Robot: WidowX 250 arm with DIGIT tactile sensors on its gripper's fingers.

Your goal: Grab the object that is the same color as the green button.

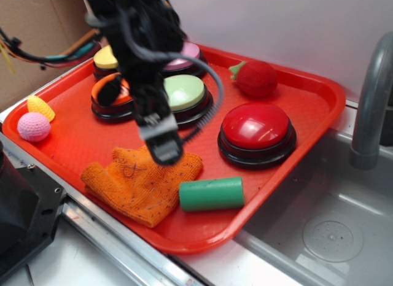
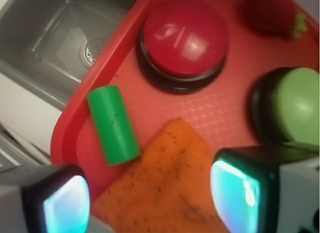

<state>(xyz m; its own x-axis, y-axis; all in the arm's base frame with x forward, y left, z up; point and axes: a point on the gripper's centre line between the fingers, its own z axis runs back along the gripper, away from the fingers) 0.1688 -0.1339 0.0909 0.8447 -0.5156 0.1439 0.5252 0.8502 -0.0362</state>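
the gripper (image 1: 164,146) is positioned above the orange knitted cloth (image 1: 140,181), with its fingers (image 2: 67,203) seen apart in the wrist view and nothing held between them. the green cylinder (image 1: 212,194) is found lying on its side near the front edge of the red tray (image 1: 310,123), touching or just beside the cloth's edge and apart from the large red button (image 1: 256,131). its colour is matched to the green button (image 1: 184,92), which sits behind the gripper.

the step in hand is judged to be the approach. in the wrist view the cylinder lies off to the left of the gap, so a sideways shift is required before any descent. the jaws are best set across the short width, not the length. the cloth should be kept clear of the closing fingers, lest it be pinched with the cylinder. the tray rim close by should be allowed for, and a roll of the cylinder guarded against.
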